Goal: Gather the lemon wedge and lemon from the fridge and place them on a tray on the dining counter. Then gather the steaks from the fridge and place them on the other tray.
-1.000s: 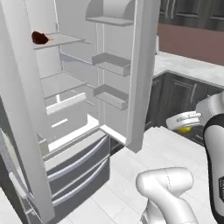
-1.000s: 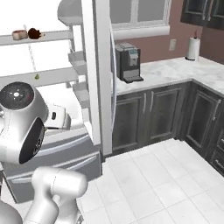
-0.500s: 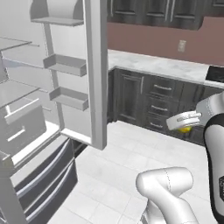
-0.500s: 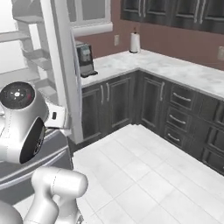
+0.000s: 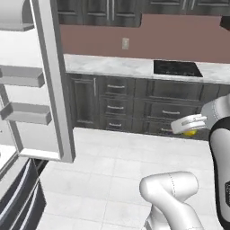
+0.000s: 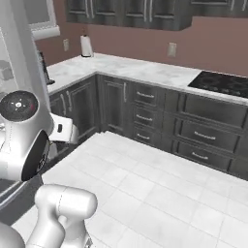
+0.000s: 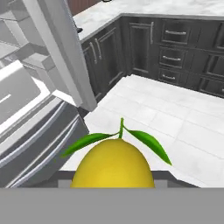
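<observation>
A yellow lemon (image 7: 113, 165) with a green stem and two leaves sits close up at the bottom of the hand view, covering the fingertips. In the left base view my gripper (image 5: 189, 126) hangs at the right, over the kitchen floor, shut on the lemon (image 5: 192, 133), whose yellow shows under the white hand. The open fridge (image 7: 30, 105) lies to the left, its door (image 5: 51, 81) swung out. The lemon wedge, steaks, trays and dining counter are out of view.
Dark cabinets with drawers (image 5: 121, 108) run under a marble counter (image 6: 145, 70) along the back wall. A black cooktop (image 5: 176, 68) is set into it. A paper towel roll (image 6: 86, 46) stands in the corner. White tiled floor (image 6: 160, 189) spreads ahead.
The whole picture has swung away from the fridge interior toward the cabinets and cooktop, so the base has turned. The lemon stays in the gripper.
</observation>
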Motion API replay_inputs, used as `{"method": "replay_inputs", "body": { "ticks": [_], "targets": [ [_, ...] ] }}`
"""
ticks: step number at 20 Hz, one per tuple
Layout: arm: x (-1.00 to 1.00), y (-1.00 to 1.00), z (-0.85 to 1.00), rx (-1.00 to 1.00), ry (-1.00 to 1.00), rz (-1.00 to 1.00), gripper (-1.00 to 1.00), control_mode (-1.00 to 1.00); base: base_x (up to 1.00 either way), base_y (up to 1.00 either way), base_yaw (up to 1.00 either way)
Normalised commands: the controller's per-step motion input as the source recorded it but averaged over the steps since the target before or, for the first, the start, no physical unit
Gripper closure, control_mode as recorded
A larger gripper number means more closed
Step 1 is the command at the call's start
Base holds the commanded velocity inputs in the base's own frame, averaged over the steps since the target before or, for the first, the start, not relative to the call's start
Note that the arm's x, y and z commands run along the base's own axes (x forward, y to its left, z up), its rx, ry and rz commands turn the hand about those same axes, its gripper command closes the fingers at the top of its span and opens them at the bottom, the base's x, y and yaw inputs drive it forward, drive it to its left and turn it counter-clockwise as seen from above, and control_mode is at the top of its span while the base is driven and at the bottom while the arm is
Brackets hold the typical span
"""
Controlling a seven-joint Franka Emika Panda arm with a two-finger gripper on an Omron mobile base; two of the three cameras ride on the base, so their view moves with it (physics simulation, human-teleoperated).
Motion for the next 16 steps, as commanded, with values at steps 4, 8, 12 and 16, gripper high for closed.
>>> {"method": "replay_inputs", "body": {
  "ticks": [4, 8, 12, 16],
  "targets": [
    [0.0, 0.0, 0.0, 0.0, 0.0, 0.0, 1.0, 1.0, -0.25, 0.08, -0.56],
    [0.0, 0.0, 0.0, 0.0, 0.0, 0.0, 1.0, 1.0, -0.19, 0.02, -0.55],
    [0.0, 0.0, 0.0, 0.0, 0.0, 0.0, 1.0, 1.0, -0.21, -0.14, -0.52],
    [0.0, 0.0, 0.0, 0.0, 0.0, 0.0, 1.0, 1.0, -0.1, -0.2, -0.51]
  ]
}}
